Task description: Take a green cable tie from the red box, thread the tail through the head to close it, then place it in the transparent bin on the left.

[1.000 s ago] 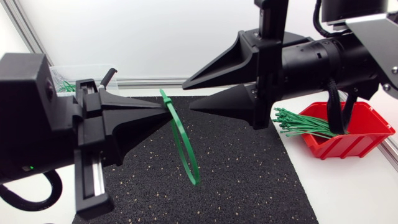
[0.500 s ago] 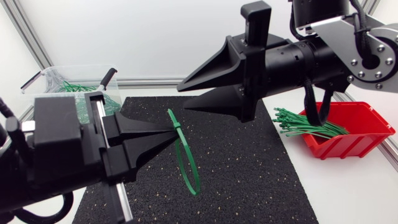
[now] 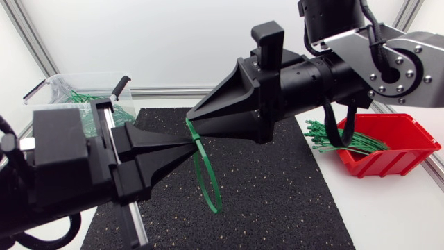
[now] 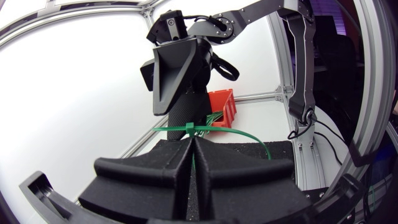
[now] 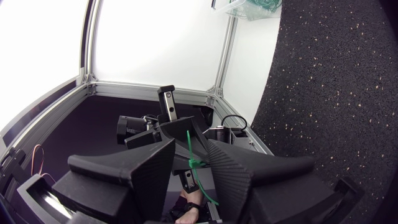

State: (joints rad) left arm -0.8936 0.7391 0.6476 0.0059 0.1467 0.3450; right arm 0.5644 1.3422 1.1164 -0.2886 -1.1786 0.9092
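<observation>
Spread under everything, a black speckled rubber mat (image 3: 277, 201). At its right edge, a red plastic box (image 3: 409, 149) holding a bundle of spare green ties (image 3: 333, 137). Beyond its far left corner, a transparent bin (image 3: 62, 87) with a few ties already inside.

Held in the air over the mat's middle: one green cable tie (image 3: 207, 180), bent into a hanging loop. Pinched near its upper end by the left gripper (image 3: 186, 139), with fingers pressed flat together on the strap.

Changed within the last second: the right gripper (image 3: 191, 118). Spread wide half a second back, now drawn into a single wedge, tips at the tie's head just above the left tips. Apparently clamped on that end, though contact itself hard to make out. Brought lower and nearer the left gripper as well.

Probably a sign of threading under way or just finished; cannot tell whether the tail already sits through the head. Not yet done: the drop into the bin.
</observation>
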